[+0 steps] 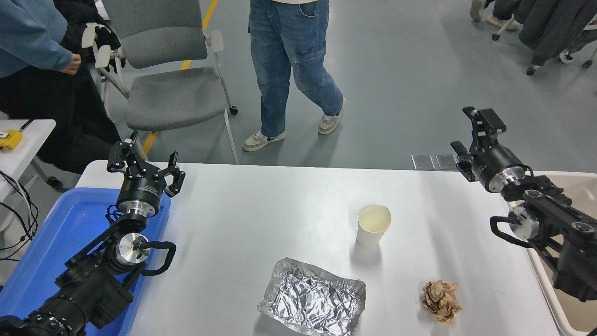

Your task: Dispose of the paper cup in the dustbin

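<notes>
The white paper cup (373, 226) stands upright on the white table (261, 210), right of its middle, cream inside showing. The beige dustbin (583, 186) sits off the table's right edge, partly hidden behind my right arm. My right gripper (470, 134) is open and empty, raised over the table's far right corner, well to the right of and beyond the cup. My left gripper (143, 161) is open and empty, parked at the far left above the blue tray.
A crinkled silver foil tray (312, 298) lies at the front centre, a crumpled brown paper ball (440, 301) at the front right. A blue plastic tray (51, 242) sits at the left. A person in jeans (289, 65) and a grey chair (172, 88) are beyond the table.
</notes>
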`<state>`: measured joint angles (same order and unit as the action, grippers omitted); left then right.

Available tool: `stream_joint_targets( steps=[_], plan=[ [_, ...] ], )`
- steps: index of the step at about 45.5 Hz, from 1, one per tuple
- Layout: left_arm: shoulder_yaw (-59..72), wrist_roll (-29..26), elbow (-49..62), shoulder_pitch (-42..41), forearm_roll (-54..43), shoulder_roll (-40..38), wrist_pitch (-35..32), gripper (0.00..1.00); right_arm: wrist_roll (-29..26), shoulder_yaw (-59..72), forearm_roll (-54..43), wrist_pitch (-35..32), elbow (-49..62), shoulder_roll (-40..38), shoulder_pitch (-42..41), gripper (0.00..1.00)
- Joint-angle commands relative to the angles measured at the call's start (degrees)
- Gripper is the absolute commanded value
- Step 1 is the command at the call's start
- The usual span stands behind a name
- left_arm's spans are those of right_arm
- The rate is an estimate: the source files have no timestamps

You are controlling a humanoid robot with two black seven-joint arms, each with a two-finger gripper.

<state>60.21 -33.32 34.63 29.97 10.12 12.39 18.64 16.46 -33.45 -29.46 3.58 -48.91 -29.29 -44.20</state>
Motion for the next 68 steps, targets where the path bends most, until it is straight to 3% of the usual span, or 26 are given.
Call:
stream_joint_targets(
  steps=[1,9,17,32,37,44,54,68],
  plan=[
    [0.00,0.01,0.00,0.00,-0.01,0.00,0.00,1.00,-4.50,14.89,-3.76,-0.15,-5.05,-4.55,-8.44,1.00],
    [0.00,0.01,0.00,0.00,-0.01,0.00,0.00,1.00,-4.68,27.38,-10.53,-0.50,-10.32,-7.53,-15.47,1.00],
    [0.00,0.01,0.00,0.00,-0.01,0.00,0.00,1.00,-4.68,37.75,-18.17,-5.07,-14.72,-9.82,-22.68,1.00],
    [0.00,0.01,0.00,0.00,-0.01,0.00,0.00,1.00,-4.68,48.29,-31.09,-14.99,-25.17,-11.50,-31.82,1.00],
    [0.00,0.01,0.00,0.00,-0.01,0.00,0.00,1.00,-4.77,52.17,-36.19,-15.27,-25.71,-10.36,-33.06,1.00],
    [0.00,0.01,0.00,0.00,-0.01,0.00,0.00,1.00,-5.99,57.36,-43.84,-14.74,-22.55,-3.94,-33.76,1.00],
    [0.00,0.01,0.00,0.00,-0.01,0.00,0.00,1.00,-9.16,60.96,-43.67,-14.74,-8.06,6.43,-31.31,1.00],
    [0.00,0.09,0.00,0.09,-0.01,0.00,0.09,1.00,-9.60,60.96,-43.32,-14.56,-2.77,7.76,-28.40,1.00]
  ],
)
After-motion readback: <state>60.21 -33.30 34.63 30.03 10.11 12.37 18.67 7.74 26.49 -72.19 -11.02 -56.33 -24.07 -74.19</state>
